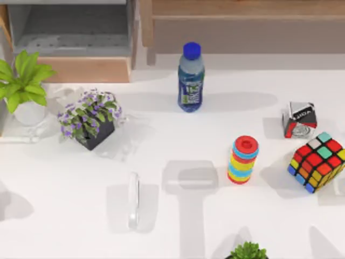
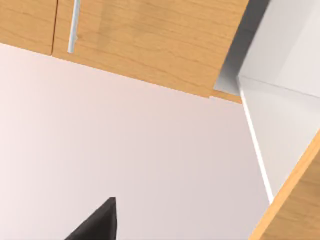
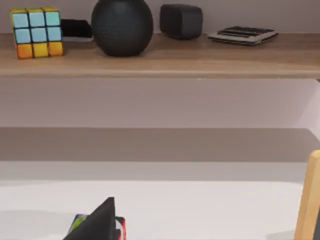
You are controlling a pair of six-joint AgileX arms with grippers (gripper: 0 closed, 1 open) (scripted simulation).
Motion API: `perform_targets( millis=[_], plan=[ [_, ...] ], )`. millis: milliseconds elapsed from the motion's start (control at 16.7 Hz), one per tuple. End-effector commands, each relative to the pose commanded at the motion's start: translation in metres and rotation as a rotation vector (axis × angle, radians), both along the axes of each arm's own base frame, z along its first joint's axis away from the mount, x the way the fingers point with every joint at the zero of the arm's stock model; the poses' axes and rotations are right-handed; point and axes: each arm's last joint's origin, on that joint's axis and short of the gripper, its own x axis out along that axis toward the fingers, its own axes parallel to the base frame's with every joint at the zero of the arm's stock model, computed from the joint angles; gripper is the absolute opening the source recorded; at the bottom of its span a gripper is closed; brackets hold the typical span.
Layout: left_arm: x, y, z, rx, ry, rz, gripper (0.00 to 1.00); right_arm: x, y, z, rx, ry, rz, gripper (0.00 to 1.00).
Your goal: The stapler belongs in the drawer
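The stapler (image 1: pixel 133 200), a slim whitish bar, lies flat on the white table (image 1: pixel 178 129) at the front left, lengthwise front to back. The drawer (image 1: pixel 70 27) stands open at the back left, showing its grey inside, with its light-brown front panel (image 1: pixel 86 69) facing the table. Nothing lies in the visible part of the drawer. A dark corner of my left gripper (image 2: pixel 97 225) shows in the left wrist view, facing a wooden panel with a silver handle (image 2: pixel 74 27). A dark corner of my right gripper (image 3: pixel 97 222) shows in the right wrist view, facing a shelf (image 3: pixel 160 57).
A water bottle (image 1: pixel 191 78) stands at the back centre. Coloured stacked rings (image 1: pixel 243 159), a Rubik's cube (image 1: pixel 317 162) and a red-and-white can (image 1: pixel 299 120) sit on the right. A purple-flowered plant (image 1: pixel 90 120) and a green potted plant (image 1: pixel 24 86) stand between stapler and drawer.
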Motion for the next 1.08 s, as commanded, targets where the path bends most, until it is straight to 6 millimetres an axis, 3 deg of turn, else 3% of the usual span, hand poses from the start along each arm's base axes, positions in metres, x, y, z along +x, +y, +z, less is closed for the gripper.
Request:
perform_targets(
  millis=[300, 780, 1080],
  plan=[
    [0.008, -0.014, 0.026, -0.32, -0.021, 0.095, 1.0, 0.0, 0.0, 0.0, 0.0, 0.0, 0.0, 1.0],
    [0.036, -0.063, 0.053, -0.795, 0.031, 0.096, 1.0, 0.0, 0.0, 0.0, 0.0, 0.0, 0.0, 1.0],
    [0.051, -0.09, 0.06, -1.063, 0.106, 0.199, 1.0, 0.0, 0.0, 0.0, 0.0, 0.0, 0.0, 1.0]
  ],
)
